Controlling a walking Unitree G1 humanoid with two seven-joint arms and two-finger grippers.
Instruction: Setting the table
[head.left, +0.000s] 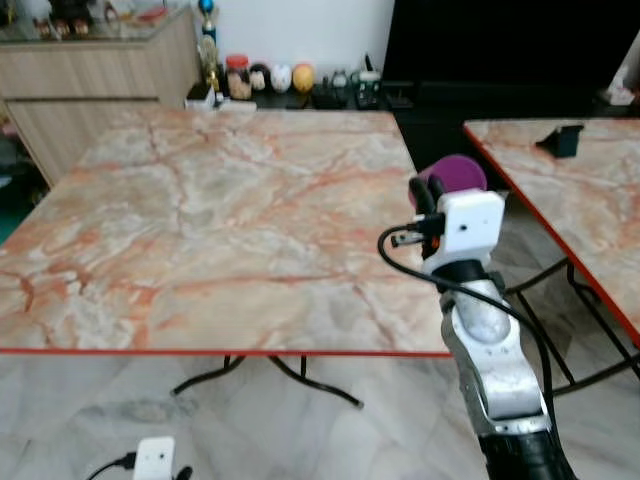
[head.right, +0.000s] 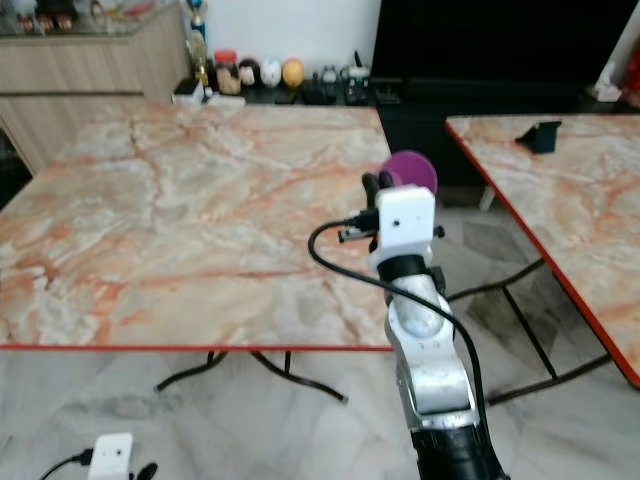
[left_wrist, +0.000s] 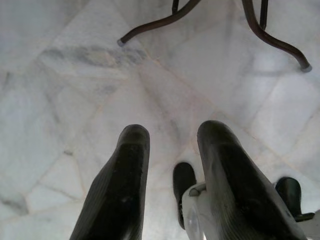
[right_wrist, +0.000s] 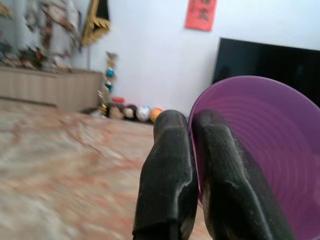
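My right gripper (head.left: 428, 192) is raised at the right edge of the marble table (head.left: 200, 220), well above its top. It is shut on the rim of a purple bowl (head.left: 462, 172), which is tilted on its side. In the right wrist view the two black fingers (right_wrist: 170, 165) pinch the rim, with the ribbed inside of the bowl (right_wrist: 260, 150) facing the camera. My left arm hangs low by the floor, its gripper (left_wrist: 172, 145) open over pale marble tiles. The tabletop is bare.
A second marble table (head.left: 590, 210) stands to the right with a small black object (head.left: 563, 138) on it; a narrow gap separates the tables. A wooden sideboard (head.left: 90, 80) and a row of ornaments (head.left: 270, 78) line the far wall. Curved black table legs (head.left: 300, 375) rest on the floor.
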